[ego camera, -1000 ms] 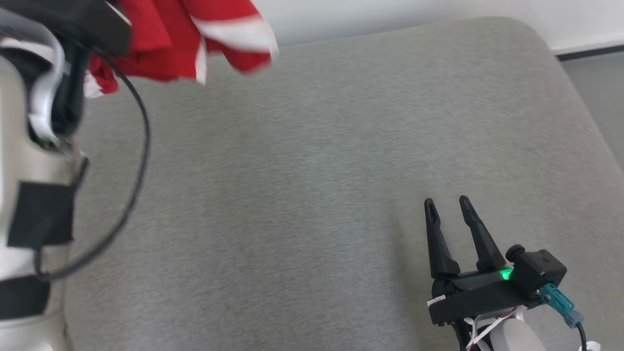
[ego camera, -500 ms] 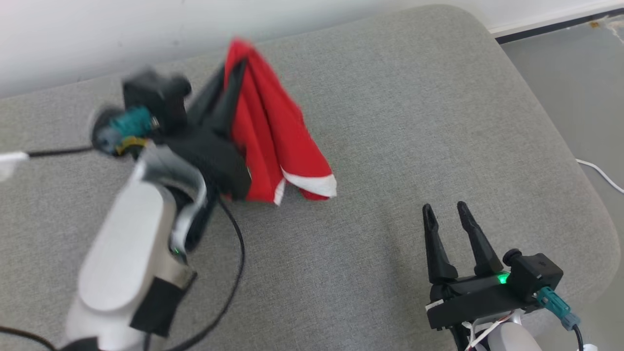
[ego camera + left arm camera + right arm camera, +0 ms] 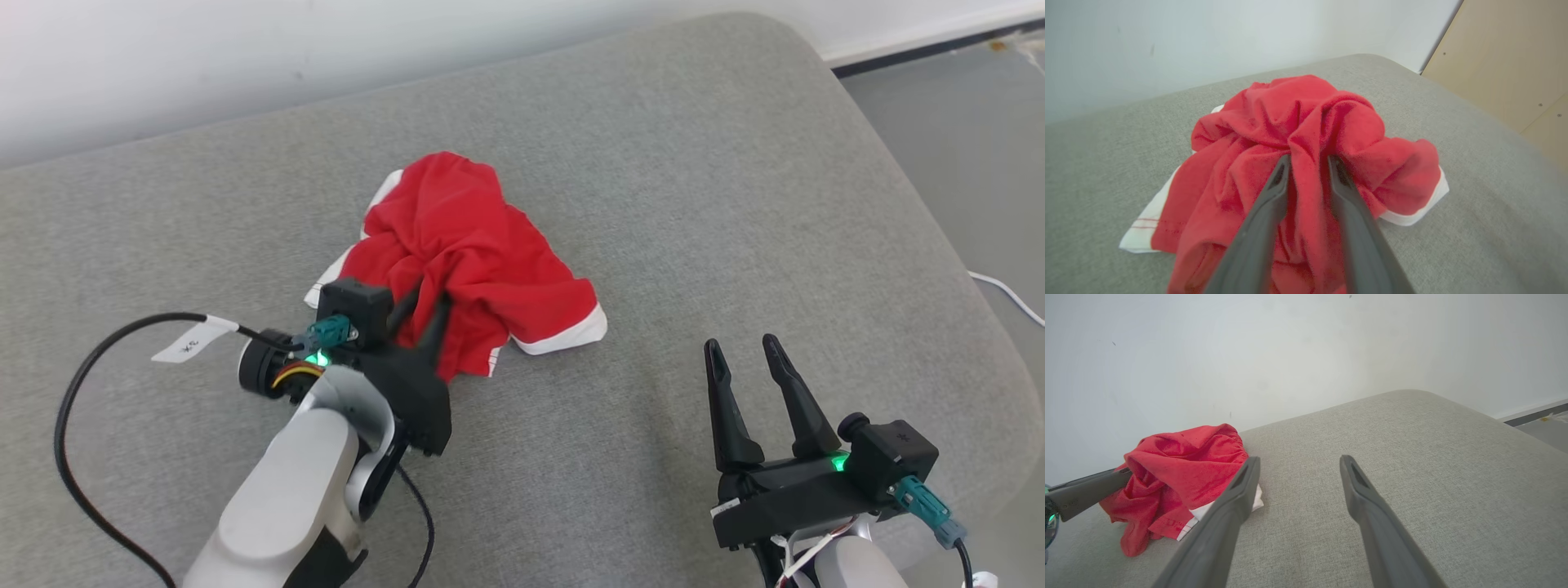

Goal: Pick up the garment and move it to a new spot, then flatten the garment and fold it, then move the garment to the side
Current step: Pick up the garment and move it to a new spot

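Observation:
The garment (image 3: pixel 465 245) is red with white hems and lies in a crumpled heap on the grey cushion (image 3: pixel 653 163), left of middle. My left gripper (image 3: pixel 429 298) reaches into the heap's near edge. In the left wrist view its fingers (image 3: pixel 1274 192) stand a little apart, and a raised fold of the garment (image 3: pixel 1306 118) lies loose between them as they open. My right gripper (image 3: pixel 743 345) hovers open and empty over bare cushion at the lower right, well clear of the cloth. The right wrist view has that gripper (image 3: pixel 1300 460) pointing past the garment (image 3: pixel 1184 465), which sits to its left.
A white wall runs behind the cushion. The cushion's rounded right edge drops to grey floor (image 3: pixel 980 122), where a white cable (image 3: pixel 1004 294) lies. The left arm's black cable (image 3: pixel 82 392) loops over the cushion. A wooden panel (image 3: pixel 1515 61) stands beyond the far corner.
The camera has shifted. The garment, hanging in the air from my left gripper before, has come down and now rests heaped on the cushion. My right gripper has stayed put.

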